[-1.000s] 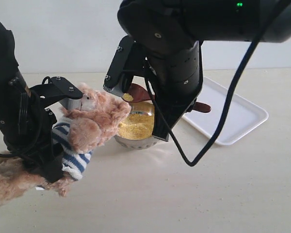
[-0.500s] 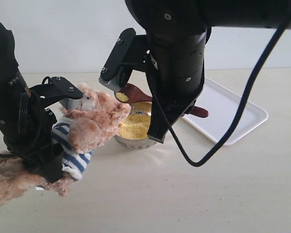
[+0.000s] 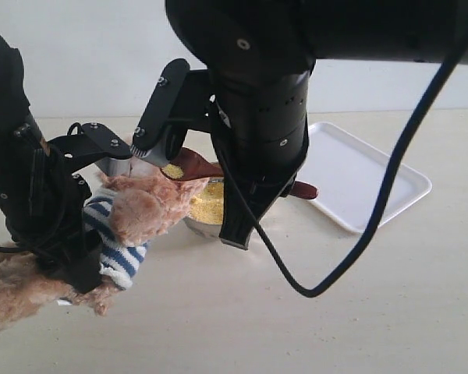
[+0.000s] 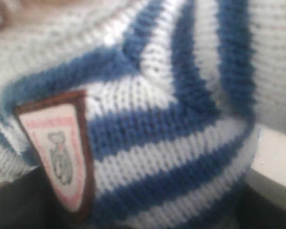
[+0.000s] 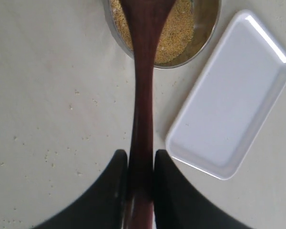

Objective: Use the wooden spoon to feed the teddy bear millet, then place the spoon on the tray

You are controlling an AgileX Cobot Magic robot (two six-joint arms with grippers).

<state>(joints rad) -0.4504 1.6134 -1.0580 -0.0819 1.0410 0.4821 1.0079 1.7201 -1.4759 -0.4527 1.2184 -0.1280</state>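
Observation:
My left gripper [image 3: 93,175] is shut on the teddy bear [image 3: 144,210] and holds it up at the left. The bear's navy-and-white striped shirt [image 4: 171,119] and crest badge [image 4: 57,152] fill the left wrist view. My right gripper [image 5: 141,164] is shut on the handle of the wooden spoon [image 5: 142,95]. The spoon's bowl [image 3: 181,167] carries a little millet [image 3: 172,171] and sits right at the bear's face. I cannot tell whether it touches. More millet [image 5: 178,33] lies in the steel bowl [image 3: 200,224] just behind the bear. The white tray [image 3: 370,183] is empty at the right.
The right arm [image 3: 257,117] hangs over the steel bowl and hides much of it. Scattered grains [image 5: 52,152] dot the pale tabletop near the bowl. The tray [image 5: 229,105] lies close beside the bowl. The bear's legs [image 3: 15,292] trail over the table's left front.
My right arm has swung left, carrying the loaded spoon from above the steel bowl to the bear's face. The left gripper and the bear have stayed put.

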